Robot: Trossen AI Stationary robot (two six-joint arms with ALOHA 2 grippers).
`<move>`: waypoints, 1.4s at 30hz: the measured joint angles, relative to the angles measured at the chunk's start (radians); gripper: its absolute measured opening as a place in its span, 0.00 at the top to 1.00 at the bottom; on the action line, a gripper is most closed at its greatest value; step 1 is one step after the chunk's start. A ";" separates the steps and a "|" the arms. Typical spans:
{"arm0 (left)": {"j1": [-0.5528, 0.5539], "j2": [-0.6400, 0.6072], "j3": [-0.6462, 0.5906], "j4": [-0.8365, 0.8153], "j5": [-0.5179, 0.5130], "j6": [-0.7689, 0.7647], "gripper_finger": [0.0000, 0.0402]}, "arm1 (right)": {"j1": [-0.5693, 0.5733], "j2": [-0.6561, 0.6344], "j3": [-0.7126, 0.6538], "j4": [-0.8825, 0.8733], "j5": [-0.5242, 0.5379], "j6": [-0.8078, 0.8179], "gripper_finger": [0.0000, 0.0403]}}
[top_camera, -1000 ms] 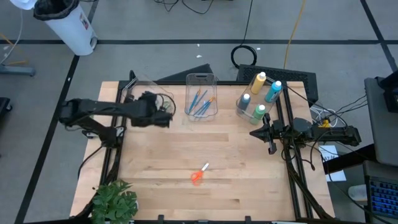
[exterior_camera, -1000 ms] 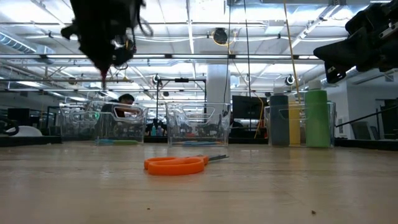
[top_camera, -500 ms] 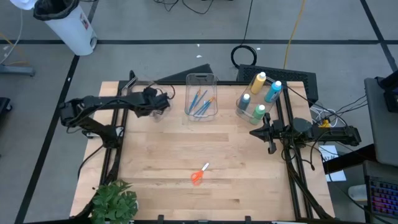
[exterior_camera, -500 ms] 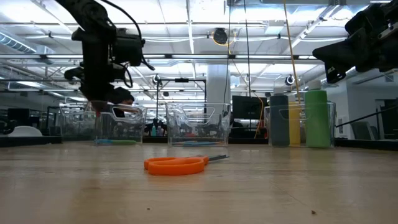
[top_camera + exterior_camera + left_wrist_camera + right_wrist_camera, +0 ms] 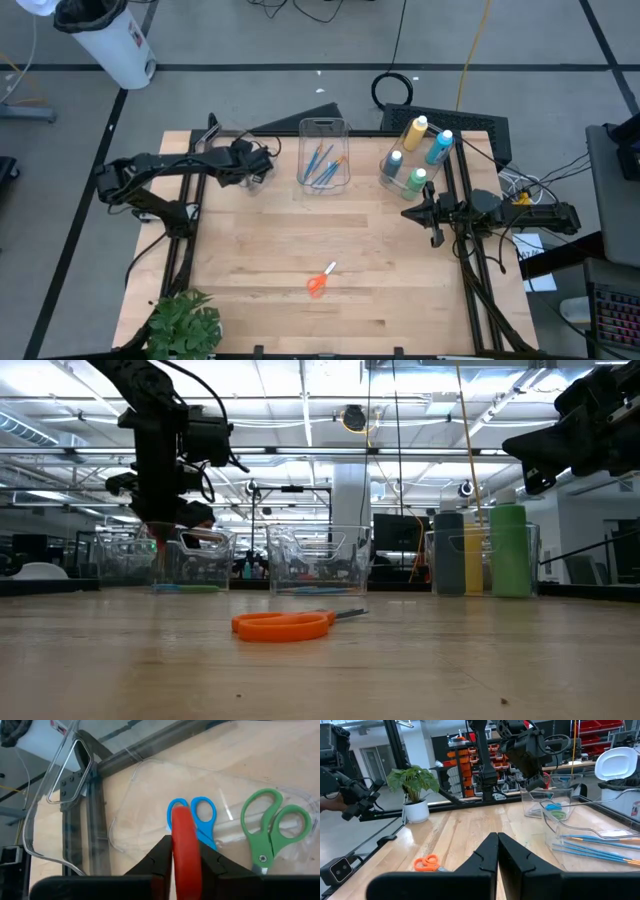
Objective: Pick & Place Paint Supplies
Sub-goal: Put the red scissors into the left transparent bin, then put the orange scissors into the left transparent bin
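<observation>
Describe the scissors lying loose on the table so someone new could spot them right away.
On the light wooden table, look in the open middle stretch toward the front edge, away from the clear plastic bins along the back. The small orange-handled scissors lie flat there alone, the only supply outside a bin.

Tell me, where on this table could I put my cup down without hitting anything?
Bare wood lies between the orange scissors and the clear bins along the far edge, and right of the scissors. The far edge is crowded: bins, paint bottles, and the left end effector holding red scissors. The plant fills one near corner.
</observation>
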 joint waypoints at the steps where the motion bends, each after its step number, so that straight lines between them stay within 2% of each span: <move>1: 0.000 0.000 0.000 0.000 0.000 0.000 0.84 | 0.000 0.000 0.000 0.000 0.000 0.001 1.00; 10: 0.000 0.000 -0.001 -0.003 -0.004 -0.019 0.46 | 0.000 0.000 0.000 -0.002 0.001 0.002 1.00; 16: 0.002 0.002 0.036 -0.027 0.057 0.055 0.31 | 0.000 0.000 0.000 -0.002 0.001 0.000 1.00; 22: -0.022 -0.036 0.142 -0.034 0.155 0.092 0.30 | 0.000 0.000 0.000 -0.002 0.001 -0.001 1.00; 27: -0.091 -0.087 0.228 -0.030 0.179 0.107 0.32 | 0.000 0.000 0.000 -0.002 0.001 -0.001 1.00; 32: -0.212 -0.132 0.288 0.014 0.185 0.089 0.32 | 0.000 0.000 0.000 -0.002 0.001 -0.001 1.00; 35: -0.300 -0.142 0.291 0.101 0.195 0.089 0.33 | 0.000 0.000 0.000 -0.002 0.001 -0.002 1.00; 42: -0.501 -0.117 0.292 0.310 0.293 0.140 0.33 | 0.000 0.000 0.000 -0.002 0.001 0.001 1.00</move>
